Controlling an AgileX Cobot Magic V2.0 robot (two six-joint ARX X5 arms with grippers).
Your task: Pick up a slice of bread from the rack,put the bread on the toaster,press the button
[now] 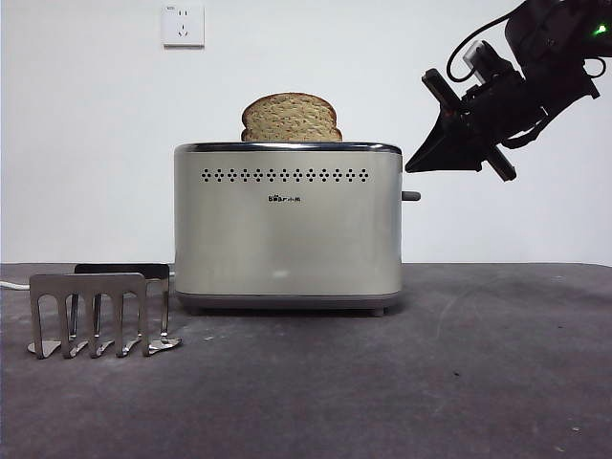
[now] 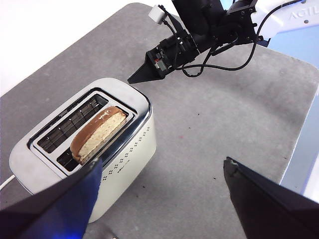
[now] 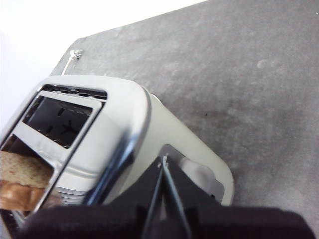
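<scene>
One slice of bread stands upright in a slot of the toaster, its rounded top showing above the chrome rim; from the left wrist view we see that it fills only part of that slot, while the other slot beside it holds nothing. The right pincer hangs in the air just off the toaster's narrow end, above the button, with its jaws pressed together to a single point and nothing between them. In its own wrist view that closed tip lies right over the lever's slot, so it hides a small part of the end panel from us. The left pincer sits high above the surface, its jaws spread wide apart and holding nothing, and it blocks the toaster's near corner in its view. The rack stands on the surface low beside the toaster's other end, with no bread in its prongs. A white wall socket sits on the wall behind.
</scene>
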